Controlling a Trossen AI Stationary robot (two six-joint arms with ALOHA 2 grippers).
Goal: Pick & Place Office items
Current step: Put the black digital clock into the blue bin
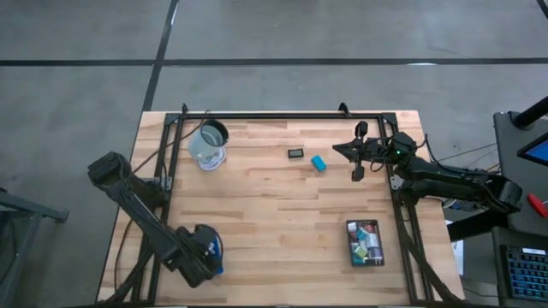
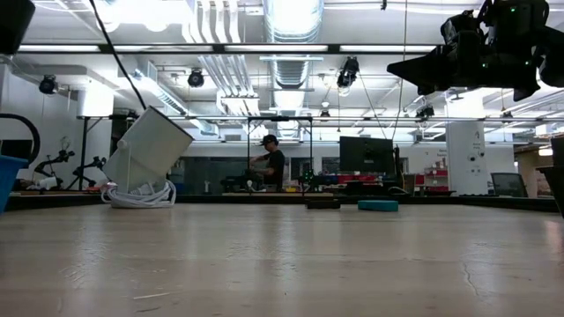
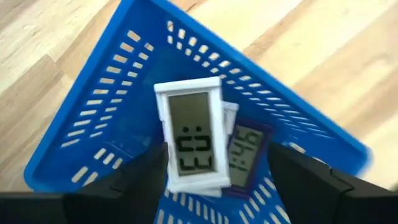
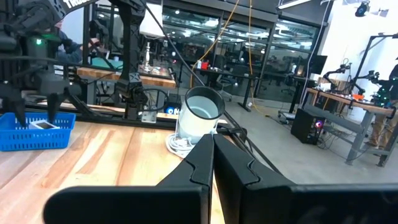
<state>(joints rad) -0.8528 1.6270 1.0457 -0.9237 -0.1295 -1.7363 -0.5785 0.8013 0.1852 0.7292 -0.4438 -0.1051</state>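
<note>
Blue slotted plastic fills the left wrist view: the blue tray (image 3: 99, 118) sits at the table's near left corner, and directly over it hangs the left gripper (image 3: 217, 171), its fingers (image 3: 140, 177) spread wide with nothing clamped between them. A white clock-like rectangle (image 3: 193, 134) with a grey digit face lies inside on a second, dark-framed rectangle (image 3: 245, 152), so this drop looks finished; the sound move, I judge, is to lift straight up clear of the tray wall before swinging toward the next piece. Those still out are a flat dark rectangle (image 1: 296, 153) and a teal block (image 1: 318, 162) on bare pale wood near the far edge, just beside the right gripper (image 1: 358, 158), which hovers pinched shut and empty. A black tray (image 1: 365, 243) of mixed small blocks sits near right; a white cylinder with a dark rim leans far left.
</note>
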